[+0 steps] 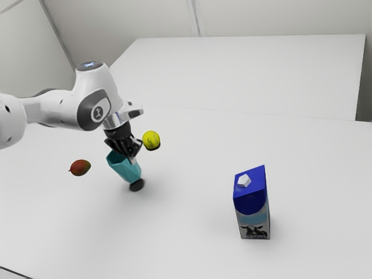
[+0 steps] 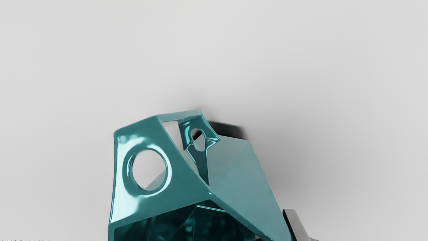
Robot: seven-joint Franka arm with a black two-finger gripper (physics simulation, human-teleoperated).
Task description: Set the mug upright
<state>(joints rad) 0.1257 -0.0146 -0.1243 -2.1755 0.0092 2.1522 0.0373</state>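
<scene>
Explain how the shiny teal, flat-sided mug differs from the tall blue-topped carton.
The mug tilts; the carton stands upright. The mug is plain teal; the carton has a blue top and a cow picture. The mug's mouth is open; the carton carries a white cap. Both have flat, angular sides.

The pale worktop (image 1: pixel 180 232) carries an upright blue-topped carton (image 1: pixel 251 200) toward the exterior view's right, a reddish-green mango (image 1: pixel 81 167) toward the exterior view's left, and a yellow tennis ball (image 1: pixel 151 139), nearer the far edge than either.
</scene>
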